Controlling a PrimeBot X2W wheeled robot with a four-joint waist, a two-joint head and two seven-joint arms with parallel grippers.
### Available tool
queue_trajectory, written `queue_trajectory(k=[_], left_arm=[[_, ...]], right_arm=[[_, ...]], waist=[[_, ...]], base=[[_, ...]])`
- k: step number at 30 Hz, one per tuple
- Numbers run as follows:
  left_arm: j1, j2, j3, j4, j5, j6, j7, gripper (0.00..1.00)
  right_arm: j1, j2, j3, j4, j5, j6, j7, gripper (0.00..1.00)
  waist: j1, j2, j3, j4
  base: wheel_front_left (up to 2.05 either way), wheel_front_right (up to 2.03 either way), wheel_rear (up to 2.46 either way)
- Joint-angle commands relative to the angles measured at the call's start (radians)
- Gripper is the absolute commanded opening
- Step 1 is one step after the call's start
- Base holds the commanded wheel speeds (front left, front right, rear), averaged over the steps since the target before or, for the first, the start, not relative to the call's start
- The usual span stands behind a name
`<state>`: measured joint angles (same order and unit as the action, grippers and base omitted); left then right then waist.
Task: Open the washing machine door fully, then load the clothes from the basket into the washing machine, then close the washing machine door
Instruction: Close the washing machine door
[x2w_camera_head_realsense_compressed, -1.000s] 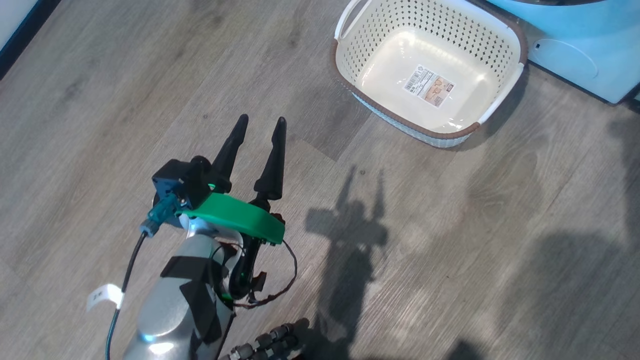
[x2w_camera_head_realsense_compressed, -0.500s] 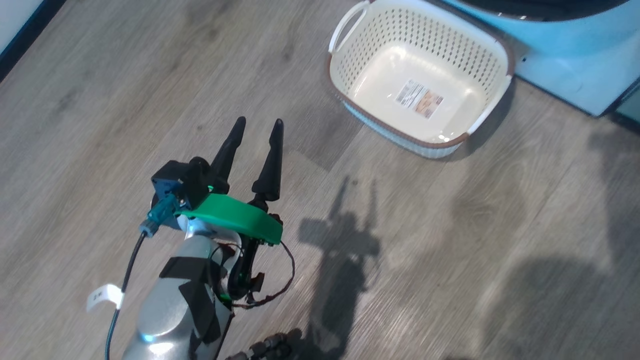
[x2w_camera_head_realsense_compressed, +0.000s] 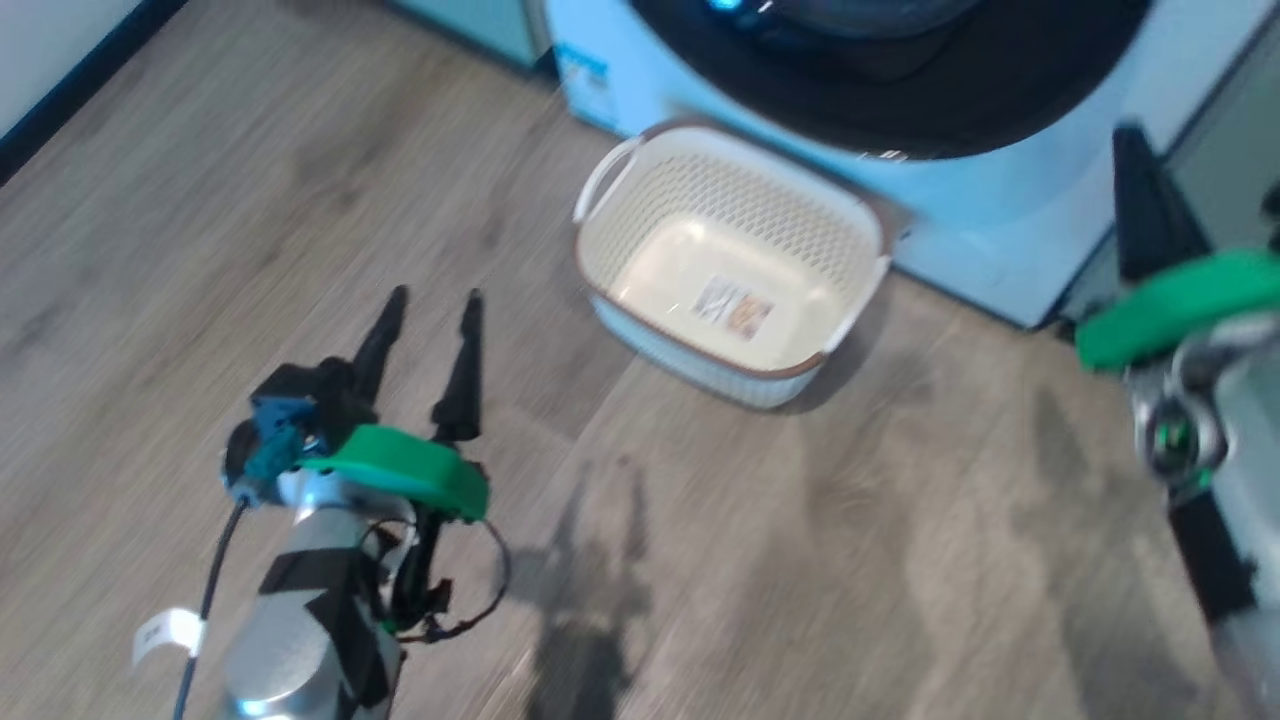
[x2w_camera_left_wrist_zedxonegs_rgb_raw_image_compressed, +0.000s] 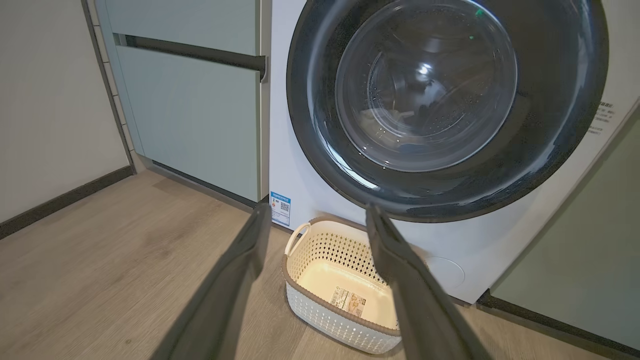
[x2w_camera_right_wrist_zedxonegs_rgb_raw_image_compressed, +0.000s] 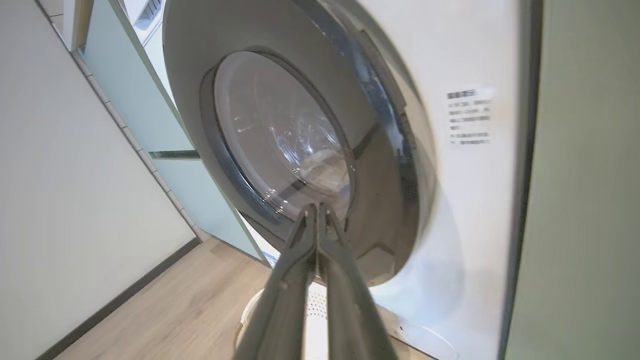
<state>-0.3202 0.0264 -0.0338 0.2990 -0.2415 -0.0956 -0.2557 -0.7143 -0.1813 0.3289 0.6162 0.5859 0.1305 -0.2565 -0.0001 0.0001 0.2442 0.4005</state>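
While your right gripper (x2w_camera_right_wrist_zedxonegs_rgb_raw_image_compressed: 318, 210) was clenched empty before the washing machine door (x2w_camera_right_wrist_zedxonegs_rgb_raw_image_compressed: 385, 200), your left gripper (x2w_camera_left_wrist_zedxonegs_rgb_raw_image_compressed: 317, 207) hung spread, holding nothing.
With the clothes (x2w_camera_left_wrist_zedxonegs_rgb_raw_image_compressed: 382, 117) behind the glass (x2w_camera_left_wrist_zedxonegs_rgb_raw_image_compressed: 450, 60) and the basket (x2w_camera_left_wrist_zedxonegs_rgb_raw_image_compressed: 325, 325) bare below, you would have done well to press the rim (x2w_camera_left_wrist_zedxonegs_rgb_raw_image_compressed: 550, 150) squarely.

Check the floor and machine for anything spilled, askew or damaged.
Nothing stands out. The basket sits upright and empty on the floor, slightly skewed to the front of the washing machine. Pale clothes show through the glass of the washing machine door. No spill or damage shows.
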Motion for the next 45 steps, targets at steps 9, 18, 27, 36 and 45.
queue_trajectory(k=[9,18,27,36,45], left_arm=[[0.01,0.042,0.161,0.021,0.09,-0.03,-0.006,1.0],[0.063,0.066,0.191,0.042,0.093,-0.035,-0.006,1.0],[0.109,0.083,0.194,0.046,0.09,-0.035,-0.006,1.0],[0.131,0.082,0.159,0.037,0.069,-0.035,-0.006,1.0],[0.153,0.098,0.106,0.041,0.035,-0.035,-0.006,1.0]], right_arm=[[0.221,0.028,-0.126,-0.126,-0.065,0.0,-0.005,1.0],[0.425,0.052,-0.332,-0.274,-0.167,0.0,-0.005,1.0],[0.582,0.074,-0.423,-0.4,-0.265,0.0,-0.005,1.0],[0.731,0.103,-0.465,-0.494,-0.278,0.0,-0.005,1.0],[0.808,0.121,-0.459,-0.512,-0.276,0.0,-0.005,1.0]], waist=[[0.0001,-0.0001,-0.154,-0.181],[0.0001,-0.0001,-0.211,-0.293],[0.0001,-0.0001,-0.244,-0.368],[0.0001,-0.0001,-0.274,-0.405],[0.0001,-0.0001,-0.286,-0.42]], base=[[0.0,0.0,0.0],[0.0,0.0,0.0],[0.0,0.0,0.0],[0.0,0.0,0.0],[0.0,0.0,0.0]])
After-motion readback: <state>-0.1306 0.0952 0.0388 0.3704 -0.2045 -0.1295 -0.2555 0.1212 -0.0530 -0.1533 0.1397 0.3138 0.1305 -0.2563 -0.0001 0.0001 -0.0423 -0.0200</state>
